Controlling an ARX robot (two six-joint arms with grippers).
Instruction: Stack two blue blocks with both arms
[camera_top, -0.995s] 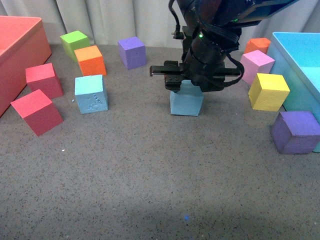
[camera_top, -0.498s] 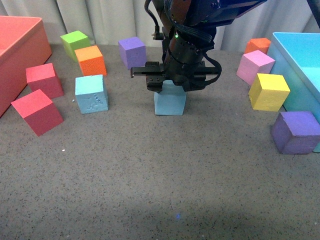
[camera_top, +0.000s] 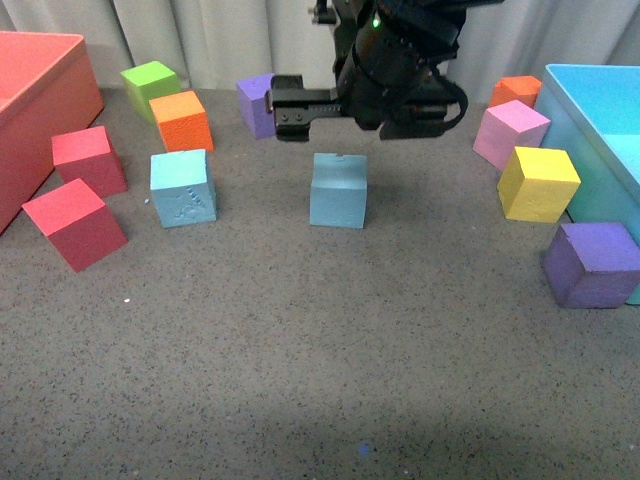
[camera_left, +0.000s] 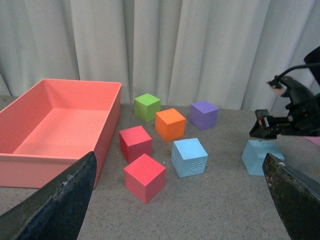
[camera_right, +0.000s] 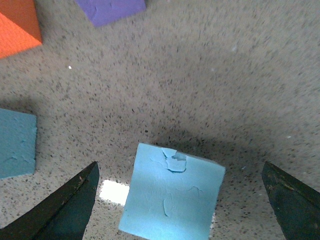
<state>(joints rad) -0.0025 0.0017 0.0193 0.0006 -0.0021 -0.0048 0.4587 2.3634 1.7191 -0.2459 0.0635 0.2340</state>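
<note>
A grey speckled table (camera_top: 300, 380) carried everything, and a pale pleated curtain (camera_top: 200, 40) closed the room behind it. The middle blue block (camera_top: 338, 190) stood flat on the table, its top edge chipped.

Farthest to its left sat one red bin (camera_top: 45, 110). Well to its left lay two red cubes, the rear red cube (camera_top: 88, 158) and the front red cube (camera_top: 72, 222), the latter turned askew. One green cube (camera_top: 150, 85) and the left orange cube (camera_top: 180, 120) stood left of it and farther back. The marked blue block (camera_top: 182, 187), second of the two blue ones, stood upright to its left and apart from it.

The rear purple cube (camera_top: 258, 105) was behind it, partly hidden by the right gripper (camera_top: 350, 108). This gripper hung above the middle blue block with fingers spread wide, touching nothing.

To its right and farther back were the right orange cube (camera_top: 515, 90) and one pink cube (camera_top: 512, 133). One yellow cube (camera_top: 538, 183) stood to its right, and the front purple cube (camera_top: 592, 262) sat right and nearer. One turquoise bin (camera_top: 600, 110) was farthest right.

The left gripper (camera_left: 177, 200), shown only by its own wrist camera, was likewise spread wide and empty, the middle blue block lying ahead of it.
</note>
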